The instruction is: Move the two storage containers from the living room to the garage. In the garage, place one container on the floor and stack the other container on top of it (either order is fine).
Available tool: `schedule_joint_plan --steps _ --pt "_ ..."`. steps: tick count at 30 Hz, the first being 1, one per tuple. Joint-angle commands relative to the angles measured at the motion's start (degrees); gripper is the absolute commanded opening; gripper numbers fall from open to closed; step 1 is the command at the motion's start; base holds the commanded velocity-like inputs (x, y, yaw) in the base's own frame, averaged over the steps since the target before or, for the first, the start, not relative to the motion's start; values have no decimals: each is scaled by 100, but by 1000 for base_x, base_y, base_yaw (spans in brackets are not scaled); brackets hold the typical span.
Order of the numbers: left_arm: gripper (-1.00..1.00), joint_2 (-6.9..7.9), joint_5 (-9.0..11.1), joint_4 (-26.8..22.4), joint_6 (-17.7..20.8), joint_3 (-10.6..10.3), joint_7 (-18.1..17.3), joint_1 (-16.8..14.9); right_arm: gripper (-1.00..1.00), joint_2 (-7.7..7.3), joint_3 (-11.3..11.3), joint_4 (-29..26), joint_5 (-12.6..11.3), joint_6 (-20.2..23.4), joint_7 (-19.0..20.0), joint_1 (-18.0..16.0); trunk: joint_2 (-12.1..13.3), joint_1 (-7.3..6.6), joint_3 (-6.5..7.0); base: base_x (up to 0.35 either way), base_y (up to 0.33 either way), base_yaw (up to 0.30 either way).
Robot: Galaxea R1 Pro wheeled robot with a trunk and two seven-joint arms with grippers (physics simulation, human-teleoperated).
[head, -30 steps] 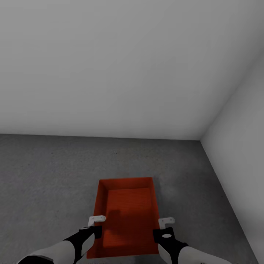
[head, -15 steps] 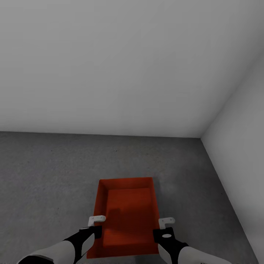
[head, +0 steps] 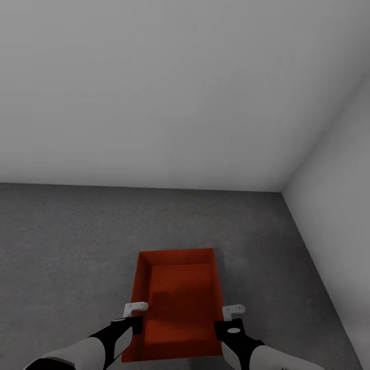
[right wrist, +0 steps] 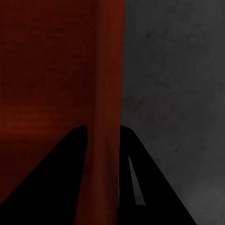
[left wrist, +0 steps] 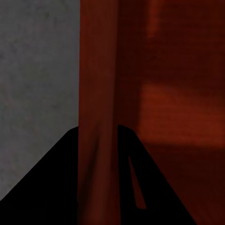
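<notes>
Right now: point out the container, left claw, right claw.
storage container (head: 180,295), head view, ribbed bottom.
left claw (left wrist: 96,187), left wrist view, on the container's wall between its fingers.
right claw (right wrist: 103,187), right wrist view, likewise.

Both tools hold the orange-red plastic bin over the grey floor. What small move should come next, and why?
Probably lower it a little further. The left tool and the right tool each pinch a long wall of the orange-red rectangular plastic bin, and I cannot tell whether it already rests on the dark grey speckled floor, so releasing seems premature.

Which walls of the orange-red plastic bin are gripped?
The orange-red plastic bin's long side walls: left gripper straddles one, right gripper the other. Its short end walls are free.
</notes>
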Motion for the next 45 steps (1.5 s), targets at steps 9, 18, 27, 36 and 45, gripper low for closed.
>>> schedule_joint_plan --steps 9,18,27,36,45 --pt "-100 -1 113 1 51 40 73 6 -100 -154 -169 -10 15 -345 -54 -3 -1 -1 -4 0 0 0" --pt "-100 7 113 1 48 40 73 6 -100 -154 -169 -10 15 -345 -54 -3 -1 -1 -4 0 0 0" --pt "-100 7 113 1 51 40 73 5 -100 -154 -169 -10 15 -344 -54 -3 -1 -1 -4 0 0 0" --pt "-100 7 113 1 48 40 73 7 -100 -154 -165 -10 15 -344 -54 -3 -1 -1 -4 0 0 0" --pt "-100 7 61 -59 46 -30 38 -63 -100 -4 42 16 -94 -14 -1 -69 -2 -1 -3 0 0 0"
